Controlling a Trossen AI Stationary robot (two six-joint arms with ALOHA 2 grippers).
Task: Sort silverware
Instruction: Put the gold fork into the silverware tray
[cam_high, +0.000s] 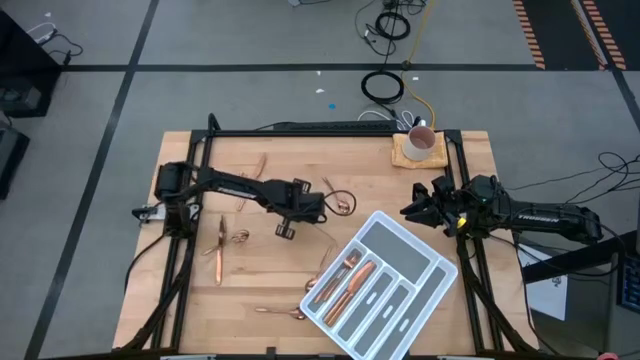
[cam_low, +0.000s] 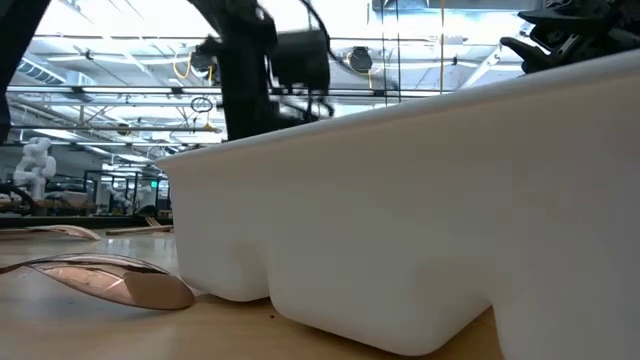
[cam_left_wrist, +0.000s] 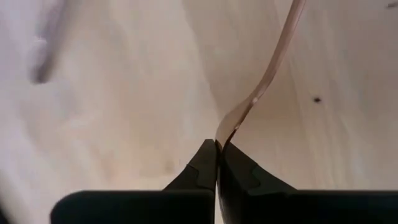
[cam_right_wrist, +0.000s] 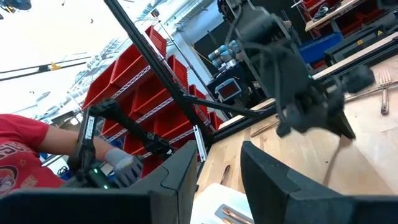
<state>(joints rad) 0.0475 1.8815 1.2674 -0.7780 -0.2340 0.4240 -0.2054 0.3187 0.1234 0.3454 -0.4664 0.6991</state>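
Silverware sorting, partly complete. Left gripper (cam_high: 288, 226), near the middle of the table (cam_high: 250, 280), is clenched on the end of a slim copper piece (cam_left_wrist: 261, 81); in the left wrist view its fingertips (cam_left_wrist: 208, 168) meet with the metal pinched between them and the rest of the piece running away over the wood. Whether this piece is a fork, spoon or knife cannot be told.

White divided tray (cam_high: 425, 285) lies diagonally, just beyond this gripper toward the right arm's side. Two or three copper pieces (cam_high: 345, 280) already rest in its long compartments nearest the gripper; the remaining compartments look empty, with only grey slots showing.

Loose pieces left to sort, as judged from the high view: a spoon (cam_high: 343, 204) close beside the gripper; a fork (cam_high: 220, 245) and another small piece (cam_high: 240, 237) on its far side from the tray; one piece (cam_high: 258, 165) near the back rail; one (cam_high: 280, 312) near the front edge beside the tray's corner. The task appears well short of halfway.

Right gripper (cam_high: 420, 205) waits beyond the tray's upper corner, jaws parted and holding nothing. White mug (cam_high: 421, 141) stands on a yellowish pad (cam_high: 402, 154) behind it; its contents cannot be seen
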